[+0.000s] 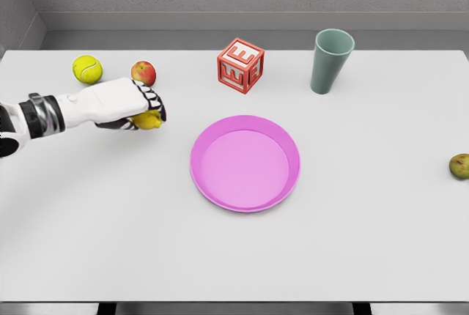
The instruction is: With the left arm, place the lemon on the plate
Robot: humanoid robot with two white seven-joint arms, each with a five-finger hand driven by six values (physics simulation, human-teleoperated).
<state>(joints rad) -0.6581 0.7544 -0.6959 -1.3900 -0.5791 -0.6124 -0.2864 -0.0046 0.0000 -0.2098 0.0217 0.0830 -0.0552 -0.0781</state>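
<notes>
My left hand (pixel 146 110) reaches in from the left edge and its fingers curl around the yellow lemon (pixel 149 121), which shows beneath the fingertips on the table's left side. Whether the lemon rests on the table or hangs just above it I cannot tell. The pink plate (pixel 245 162) lies flat at the table's centre, to the right of the hand and apart from it, with nothing on it. My right arm does not show.
A yellow-green tennis ball (pixel 87 69) and a red apple (pixel 143 72) sit just behind the hand. A red letter block (pixel 240 64) and a grey-green cup (pixel 330 61) stand at the back. A small greenish fruit (pixel 459 165) lies at the right edge.
</notes>
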